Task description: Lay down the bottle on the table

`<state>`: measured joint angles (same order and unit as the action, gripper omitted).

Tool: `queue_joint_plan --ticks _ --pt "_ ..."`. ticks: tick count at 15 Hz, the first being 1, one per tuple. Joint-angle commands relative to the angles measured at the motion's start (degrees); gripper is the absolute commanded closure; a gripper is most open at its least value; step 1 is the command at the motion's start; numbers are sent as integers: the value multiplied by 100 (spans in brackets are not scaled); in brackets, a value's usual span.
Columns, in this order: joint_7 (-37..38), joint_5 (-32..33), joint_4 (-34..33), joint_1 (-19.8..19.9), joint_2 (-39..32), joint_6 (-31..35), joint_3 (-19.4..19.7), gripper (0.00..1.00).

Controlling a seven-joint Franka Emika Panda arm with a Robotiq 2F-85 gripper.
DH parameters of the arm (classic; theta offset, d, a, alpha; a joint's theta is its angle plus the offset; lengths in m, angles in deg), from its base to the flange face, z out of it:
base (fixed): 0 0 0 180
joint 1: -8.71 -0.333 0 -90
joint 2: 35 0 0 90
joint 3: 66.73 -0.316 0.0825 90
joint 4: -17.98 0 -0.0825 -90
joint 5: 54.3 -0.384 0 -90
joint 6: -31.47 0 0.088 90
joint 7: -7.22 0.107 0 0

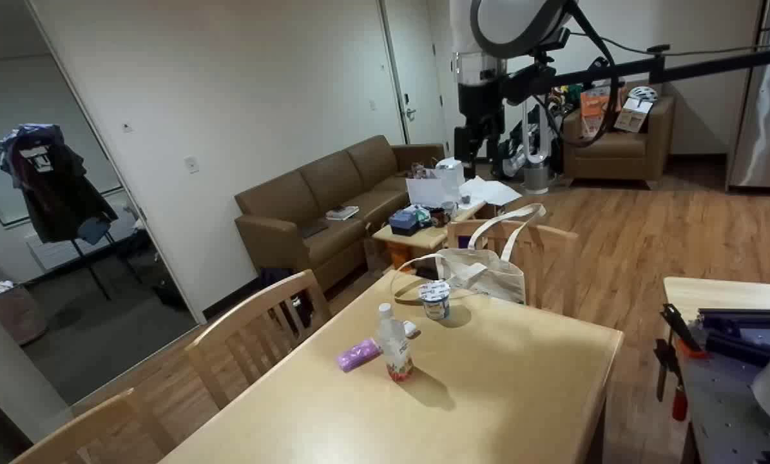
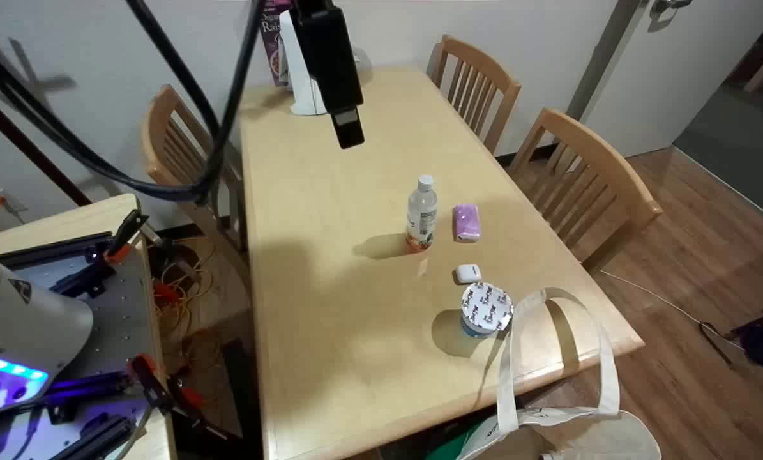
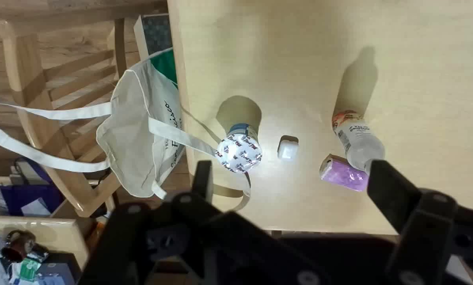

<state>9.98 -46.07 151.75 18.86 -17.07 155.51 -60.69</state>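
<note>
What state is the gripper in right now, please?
Gripper: open, jaws wide apart, holding nothing; the bottle stands upright on the table.

In an exterior view, a brown sofa (image 1: 336, 190) lines the pale wall (image 1: 230, 84) beyond the far left corner of the worktop (image 1: 500, 386). An armchair (image 1: 616, 154) stands on wood flooring (image 1: 616, 238) past the far right corner; wooden chairs (image 1: 249, 319) face the left edge.
</note>
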Motion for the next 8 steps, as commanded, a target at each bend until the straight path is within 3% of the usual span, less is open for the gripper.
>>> queue_joint_plan --ticks 1,8 --pt "6 10 -11 -34 -1 -16 32 0" --pt "-289 -22 -96 -177 -42 129 -9 0"
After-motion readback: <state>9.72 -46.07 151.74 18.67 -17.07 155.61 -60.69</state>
